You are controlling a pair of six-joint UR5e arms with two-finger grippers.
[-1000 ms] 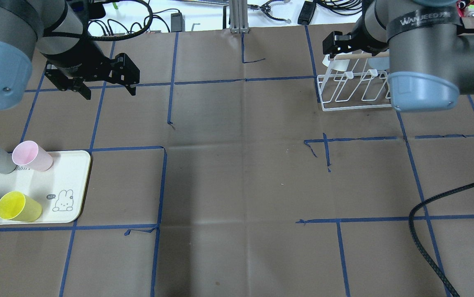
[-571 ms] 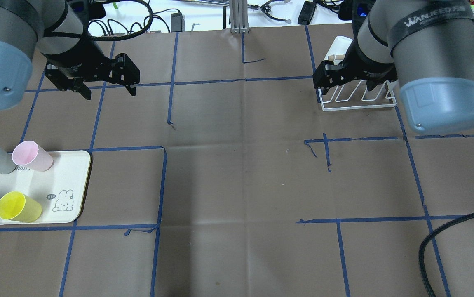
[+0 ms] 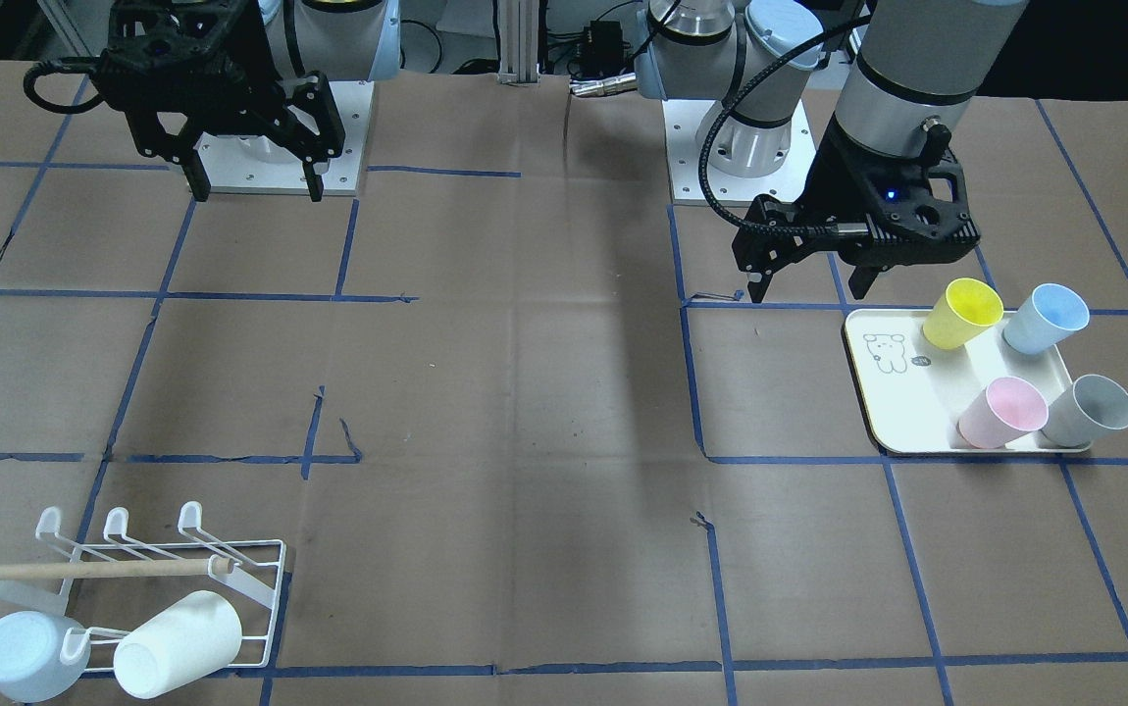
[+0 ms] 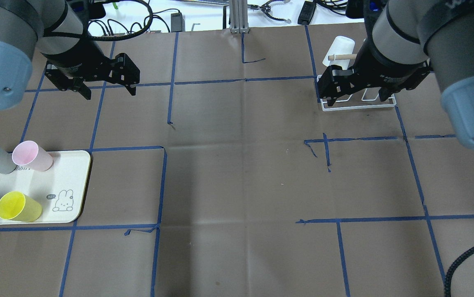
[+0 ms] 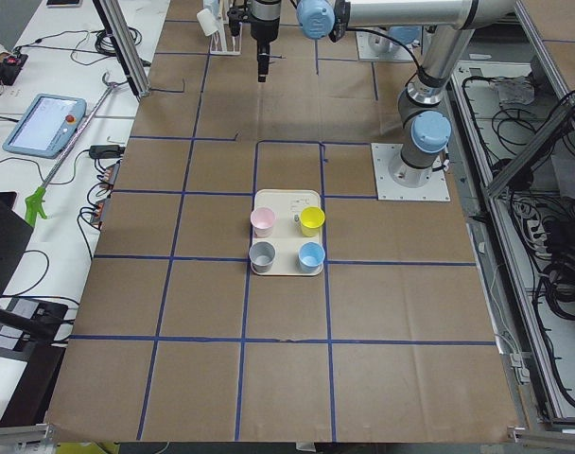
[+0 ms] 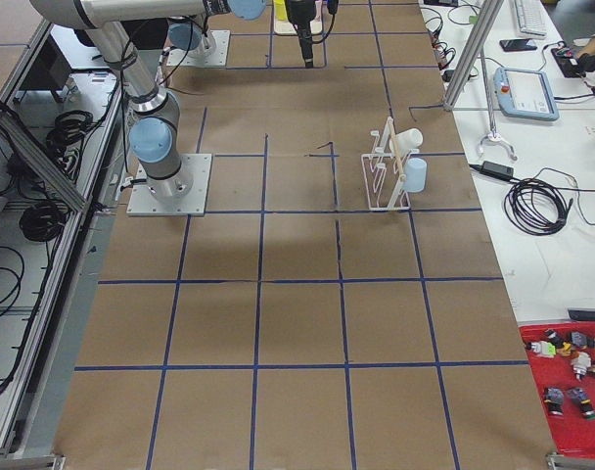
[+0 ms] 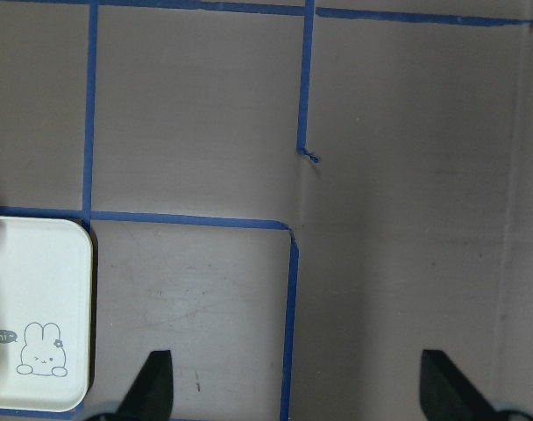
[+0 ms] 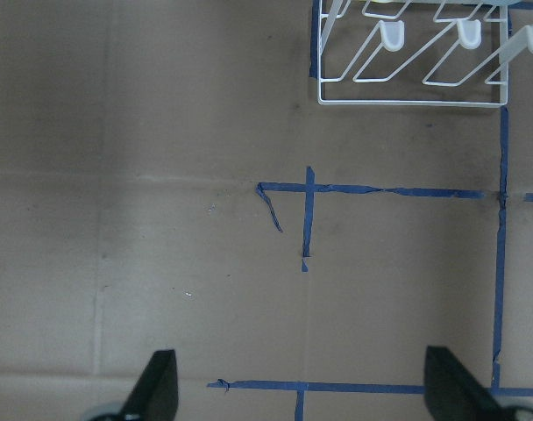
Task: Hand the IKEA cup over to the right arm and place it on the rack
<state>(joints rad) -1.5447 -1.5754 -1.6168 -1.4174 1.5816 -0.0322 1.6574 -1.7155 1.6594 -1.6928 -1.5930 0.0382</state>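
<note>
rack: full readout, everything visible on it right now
The rack is a small white wire frame standing upright on the paper-covered table, on the robot's right and far from its base. It has two rows of three upturned prongs and a light wooden dowel handle along the top. The row nearer the robot is empty. The outer row holds a white cup and a pale blue cup, both tilted with their bottoms facing outward. The open right tool is clear of it.

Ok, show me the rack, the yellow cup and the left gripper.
rack (image 3: 83,570): exterior front-facing view, on its wooden dowel handle.
yellow cup (image 3: 959,314): exterior front-facing view, on its side wall.
left gripper (image 4: 109,94): overhead exterior view, midway between its open fingertips.
</note>
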